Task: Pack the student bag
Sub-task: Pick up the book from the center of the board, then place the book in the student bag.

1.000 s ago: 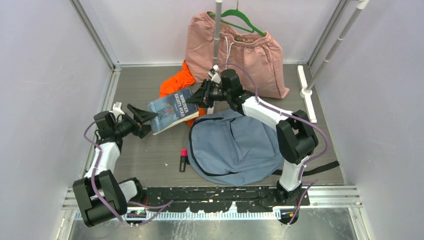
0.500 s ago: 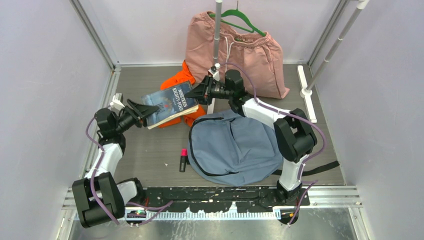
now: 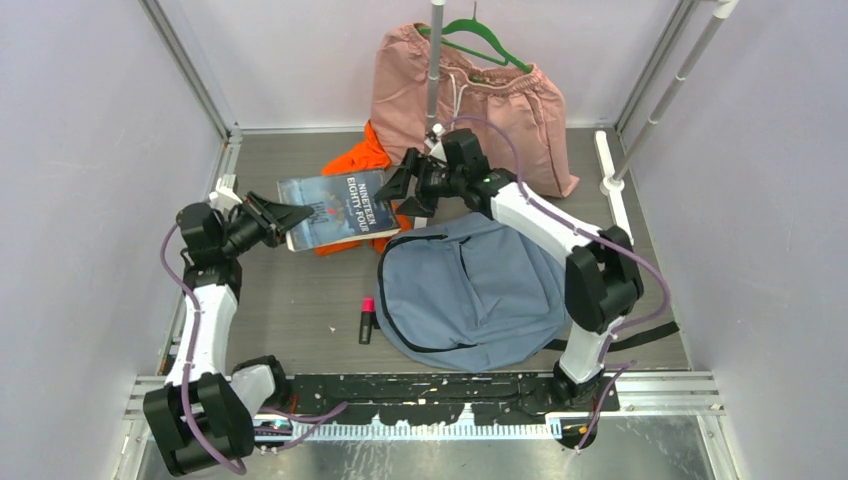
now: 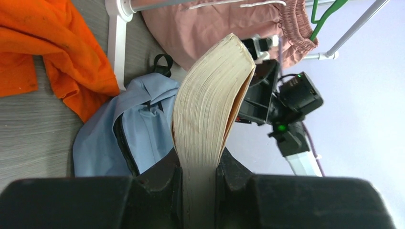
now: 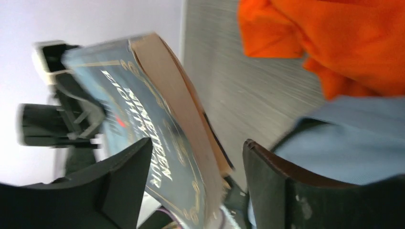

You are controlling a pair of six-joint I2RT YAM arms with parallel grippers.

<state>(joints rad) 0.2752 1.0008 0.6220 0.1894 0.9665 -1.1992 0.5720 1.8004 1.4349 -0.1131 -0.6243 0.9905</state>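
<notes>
The student bag (image 3: 470,290) is a grey-blue backpack lying flat on the table's right half, also in the left wrist view (image 4: 105,138) and the right wrist view (image 5: 353,138). A dark blue paperback book (image 3: 340,208) hangs level above the table, left of the bag. My left gripper (image 3: 285,215) is shut on the book's left edge; its page block (image 4: 210,109) stands clamped between the jaws (image 4: 200,164). My right gripper (image 3: 400,190) stands open at the book's right end, with the cover (image 5: 157,129) loose between its spread fingers (image 5: 198,145).
An orange garment (image 3: 355,160) lies under and behind the book. Pink shorts (image 3: 470,100) hang on a green hanger at the back, by a rack pole (image 3: 433,70). A red-capped marker (image 3: 366,320) lies left of the bag. A white rack foot (image 3: 612,185) lies at the back right.
My left gripper has closed on the book's left edge. My right gripper has opened and let the book go. The book has shifted slightly left and levelled out.
</notes>
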